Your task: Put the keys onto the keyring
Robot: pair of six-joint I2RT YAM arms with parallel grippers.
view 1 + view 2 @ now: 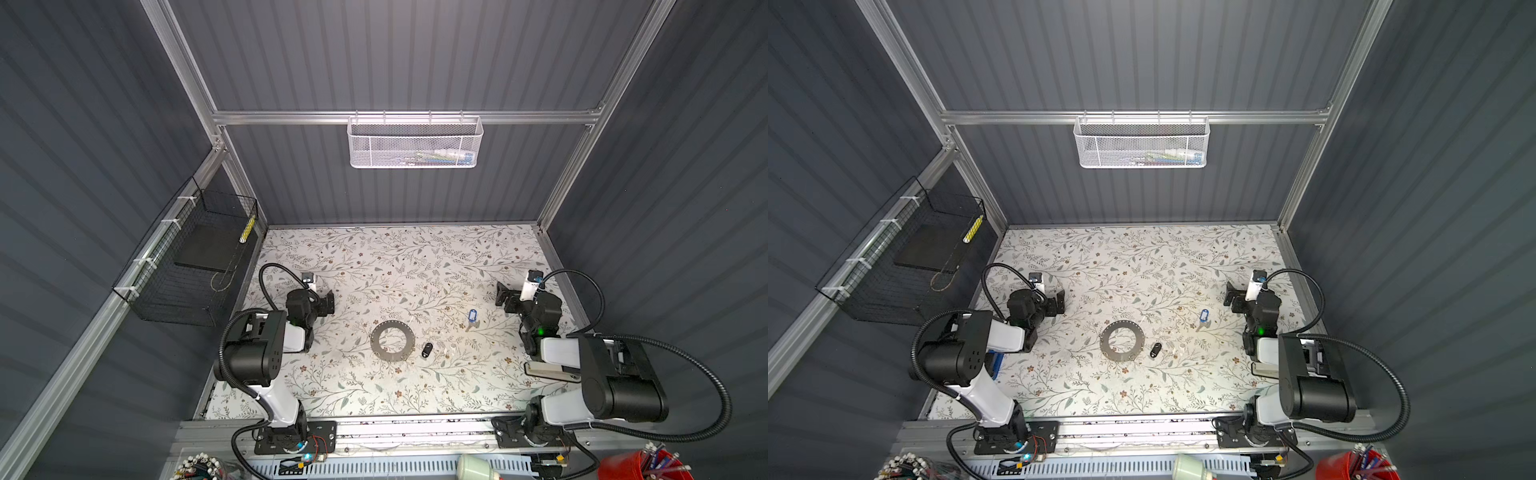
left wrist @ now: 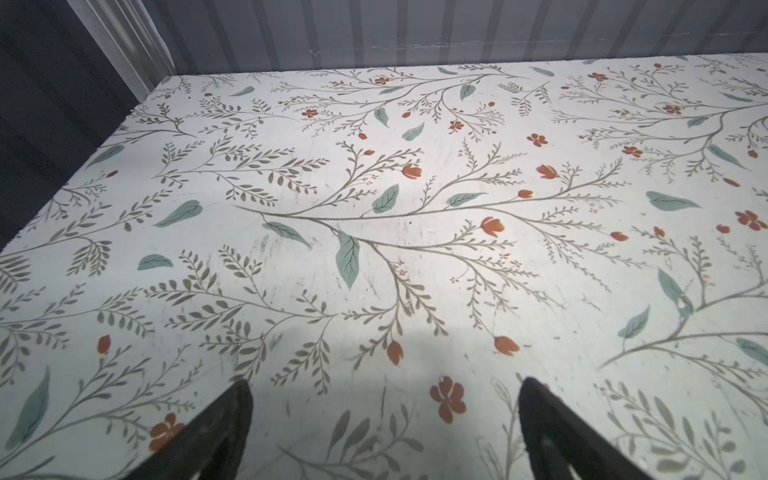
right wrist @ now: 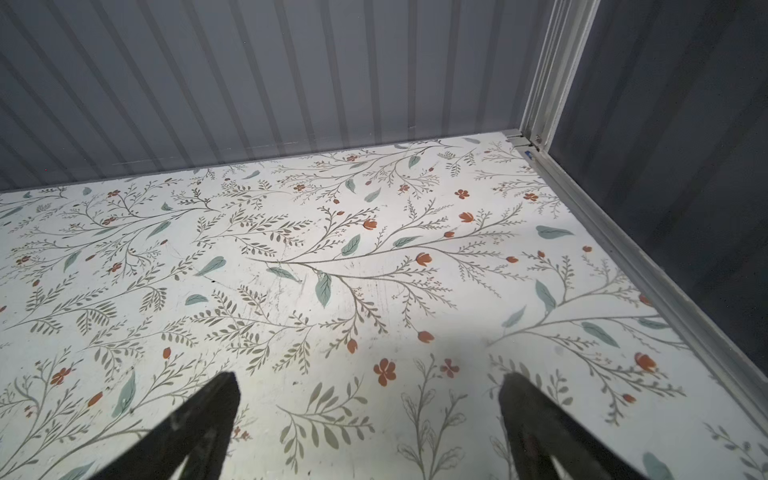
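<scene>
Top views both give me bare tabletop (image 1: 374, 388) from the front edge up to the keyring (image 1: 375, 338) (image 1: 1105, 338), flat near the middle. The black fob key (image 1: 426, 350) (image 1: 1155, 350) lies just beside its right rim, a small gap showing. Farther right, well apart, lies the blue-tagged key (image 1: 472, 317) (image 1: 1203, 316). My left gripper (image 1: 331, 302) (image 2: 384, 386) and right gripper (image 1: 502, 296) (image 3: 370, 380) flank them near the side edges, jaws spread wide over bare surface. Open table runs on to the back wall (image 1: 395, 199).
</scene>
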